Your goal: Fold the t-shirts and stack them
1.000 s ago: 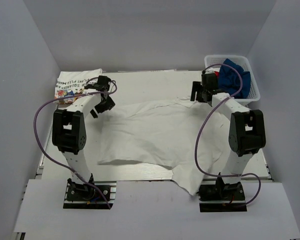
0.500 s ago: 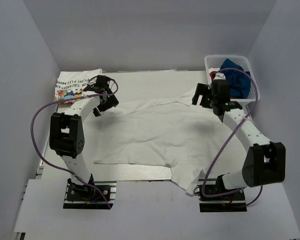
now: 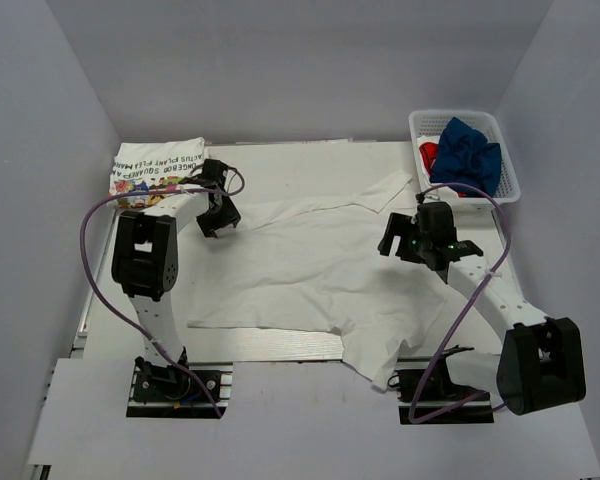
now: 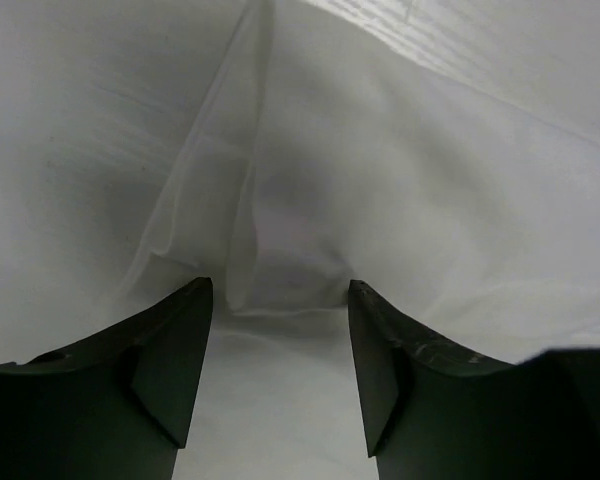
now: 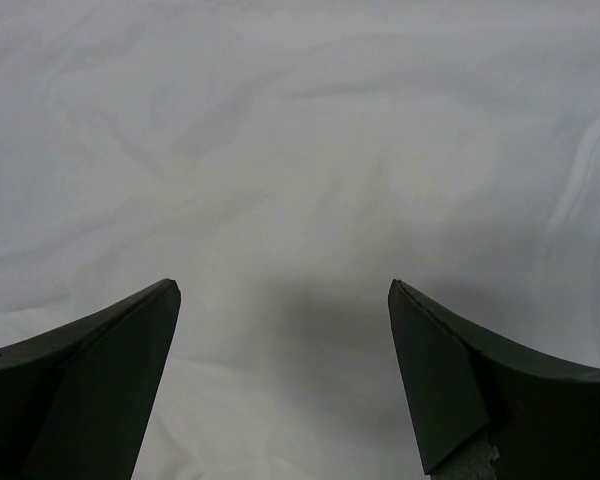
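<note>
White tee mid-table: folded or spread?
Spread. The white tee lies flat and wrinkled across the table, a sleeve out toward the basket, one corner hanging over the near edge.

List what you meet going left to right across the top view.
printed tee → left hand → white tee → right hand → basket
</note>
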Robot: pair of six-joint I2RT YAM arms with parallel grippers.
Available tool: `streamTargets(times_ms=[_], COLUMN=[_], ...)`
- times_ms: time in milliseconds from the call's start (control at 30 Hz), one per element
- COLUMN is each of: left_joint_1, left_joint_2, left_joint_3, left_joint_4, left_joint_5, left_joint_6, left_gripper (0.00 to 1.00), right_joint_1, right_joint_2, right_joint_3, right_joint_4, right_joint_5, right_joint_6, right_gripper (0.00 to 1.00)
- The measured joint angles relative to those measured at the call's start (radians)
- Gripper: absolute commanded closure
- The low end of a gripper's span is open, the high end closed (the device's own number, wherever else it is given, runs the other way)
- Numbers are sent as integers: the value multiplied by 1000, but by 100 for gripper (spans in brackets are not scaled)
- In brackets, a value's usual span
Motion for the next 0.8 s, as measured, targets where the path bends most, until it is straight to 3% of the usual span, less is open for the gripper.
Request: streamTargets(times_ms=[33,133,167,300,433,533,567,600,700,800], left_joint_1=[0,0,1,2,2,2,2,2,2,2], left_joint_2=[13,40,41,55,63,64,64,64,64,64], left_joint_3=[1,2,3,50,90,123,133,140,148,148], left_joint_4=[-2,-5,-6,-25,-34,-40,-42,-42,-42,-48], left_joint_5=[0,2,2,10,11,15,17,18,24,27], left_joint_6=[0,-1,-5,-10,-5,-1,1,4,8,8], left_gripper=[35,61,78,99,99,92,88,73,57,55], right_joint_1=[0,0,0,0,0,0,0,0,0,0], right_joint_2=[-8,-16,-16,-17,-16,-9,-4,2,14,14], right_joint_3=[-5,-10,-10,-10,-11,-11,-11,-11,-11,-11], right_joint_4=[-5,-13,-13,-26,-32,-32,-32,-32,-34,-34], right_joint_5=[3,4,5,10,10,6,4,0,-2,-1], right_joint_6=[4,9,11,12,11,11,11,11,11,7], right_gripper=[10,10,10,10,10,10,10,10,10,10])
